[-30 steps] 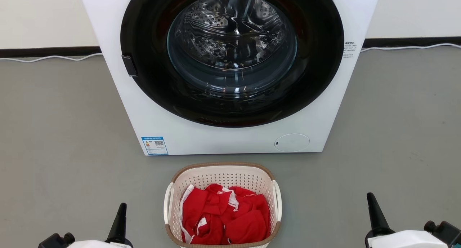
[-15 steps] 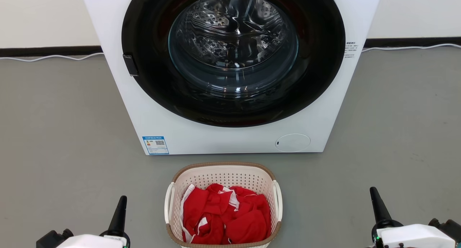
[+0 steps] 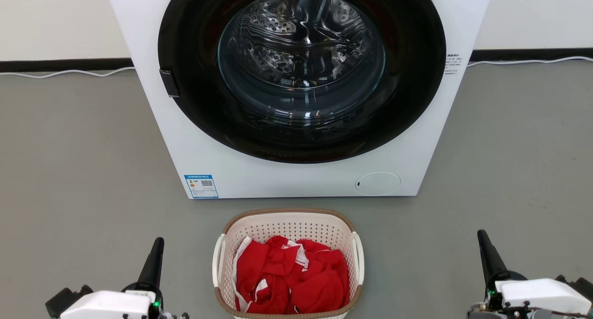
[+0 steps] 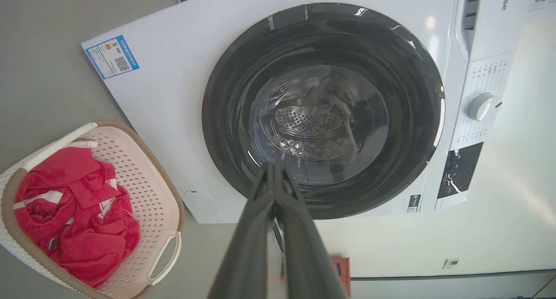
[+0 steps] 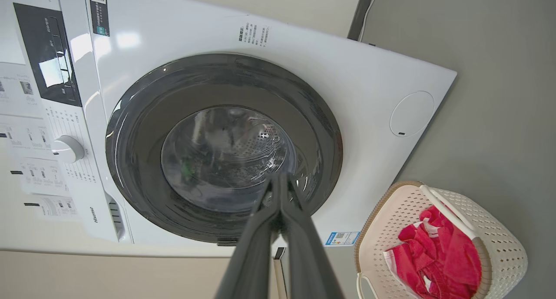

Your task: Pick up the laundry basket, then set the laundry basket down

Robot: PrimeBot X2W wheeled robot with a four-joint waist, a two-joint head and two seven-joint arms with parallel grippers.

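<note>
The laundry basket [image 3: 287,226], cream-white with a brown rim and white side handles, stands on the grey floor just in front of the washing machine, red and white clothes [image 3: 289,277] inside it. It also appears as the basket [image 4: 147,194] at lower left in the left wrist view and the basket [image 5: 499,242] at lower right in the right wrist view. My left gripper [image 3: 157,245] is shut and empty, well left of the basket. My right gripper [image 3: 482,238] is shut and empty, far to its right. Both pairs of fingers [image 4: 273,177] [image 5: 278,181] point toward the machine's door.
A white front-loading washing machine [image 3: 296,180] with a dark round glass door [image 3: 301,59], closed, stands right behind the basket. A white cable [image 3: 69,73] runs along the wall's black skirting. Grey floor [image 3: 83,170] spreads on both sides.
Both grippers have crept up the head view, the left one a little more, with more of their white wrists showing. The basket stays where it was.
</note>
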